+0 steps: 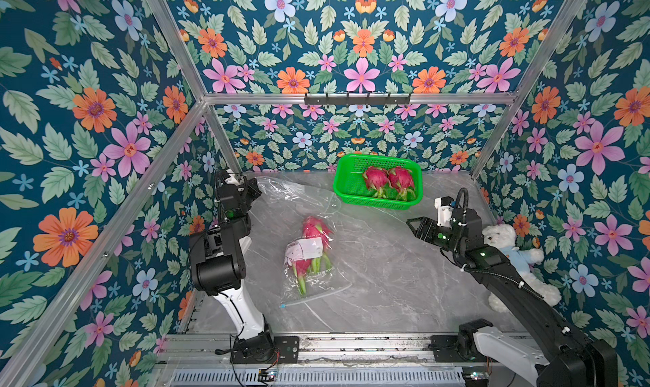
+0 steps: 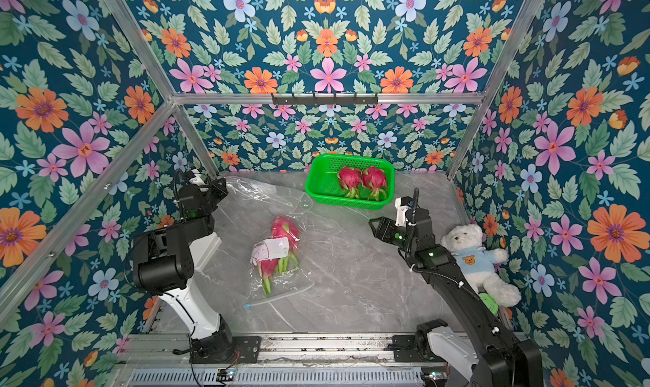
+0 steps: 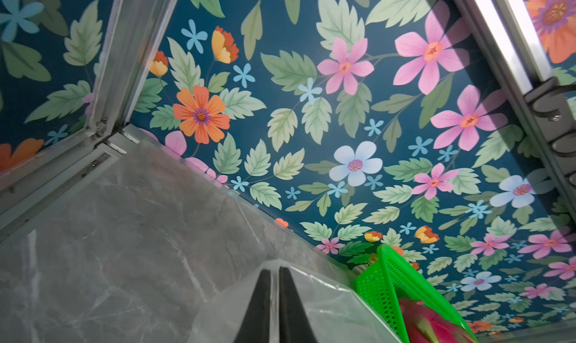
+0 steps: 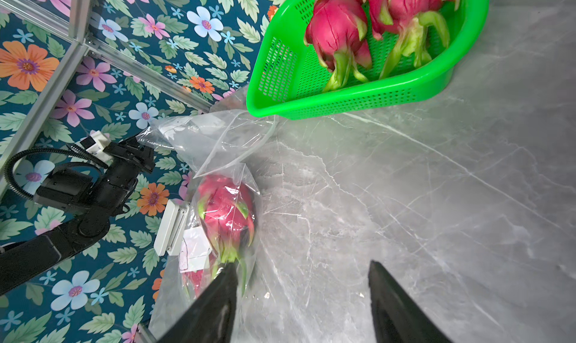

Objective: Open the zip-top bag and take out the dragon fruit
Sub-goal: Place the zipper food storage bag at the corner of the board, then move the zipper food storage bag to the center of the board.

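Dragon fruit (image 1: pixel 314 227) sits in two places in both top views. Two pieces lie inside the zip-top bag (image 1: pixel 327 279) at the centre of the frame, one above the other, with a white label (image 1: pixel 305 249) on the plastic between them. This bag rests flat on the grey marble table (image 1: pixel 404 290). Whether the zip strip along its lower edge is closed cannot be told. Two more dragon fruit (image 2: pixel 350 178) lie side by side in the green basket (image 1: pixel 374 203) at upper centre, near the back wall. An empty bag (image 1: pixel 292 193) of clear plastic is spread between the basket and the left gripper (image 1: pixel 255 189) at centre left. In the left wrist view the left gripper (image 3: pixel 274 268) has its fingers almost together, with a thin fold of this clear plastic pinched between them. The right gripper (image 1: pixel 411 223), at centre right, is held over bare table, well apart from both bags. In the right wrist view the right gripper (image 4: pixel 302 263) has its fingers wide apart with nothing between them. A white teddy bear (image 1: pixel 503 239) lies at the right edge of the table, beside the right arm.
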Action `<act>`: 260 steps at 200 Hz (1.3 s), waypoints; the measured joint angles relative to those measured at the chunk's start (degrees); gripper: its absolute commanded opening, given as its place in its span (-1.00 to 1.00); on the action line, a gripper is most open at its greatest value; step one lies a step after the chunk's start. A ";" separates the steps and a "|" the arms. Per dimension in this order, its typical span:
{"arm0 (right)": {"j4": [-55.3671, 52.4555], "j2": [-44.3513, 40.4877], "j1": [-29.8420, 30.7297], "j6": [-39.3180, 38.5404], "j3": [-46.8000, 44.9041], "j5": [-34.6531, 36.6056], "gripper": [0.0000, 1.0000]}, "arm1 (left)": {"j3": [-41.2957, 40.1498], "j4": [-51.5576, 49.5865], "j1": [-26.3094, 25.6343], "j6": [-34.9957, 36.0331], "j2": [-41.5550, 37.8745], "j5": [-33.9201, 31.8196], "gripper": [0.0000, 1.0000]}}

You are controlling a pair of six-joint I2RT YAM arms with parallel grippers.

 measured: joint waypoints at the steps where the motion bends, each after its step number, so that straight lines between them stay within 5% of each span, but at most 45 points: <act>1: 0.07 0.04 0.00 0.11 -0.04 -0.11 0.34 | 0.00 -0.09 0.00 0.07 -0.02 -0.13 -0.44; 20: 2.10 1.11 1.31 1.84 -1.38 -2.34 0.34 | 0.96 -3.63 0.00 2.34 -0.52 -4.46 0.92; 23: 2.47 1.33 1.75 2.14 -1.57 -2.51 0.34 | 1.38 -4.31 0.02 2.58 -0.57 -5.05 0.97; 78: 10.19 8.59 12.15 5.25 -2.89 -4.98 0.34 | -3.50 -10.32 -0.87 3.39 -9.22 -13.25 0.99; 174: 32.35 32.96 27.19 12.57 -0.24 -10.21 0.31 | -19.39 -11.30 -10.08 0.55 -25.97 -10.73 0.98; 220: 43.89 44.24 30.64 18.36 2.62 -12.94 0.20 | -18.91 -15.15 -7.19 -3.74 -27.50 -8.33 0.99; 236: 45.86 45.29 31.58 19.12 3.50 -13.31 -0.05 | -17.03 -17.22 -5.05 -5.40 -25.77 -6.54 0.98; 260: 48.68 47.63 32.24 20.85 4.61 -14.45 -0.98 | -18.93 -15.54 -3.69 -8.15 -24.72 -3.82 0.98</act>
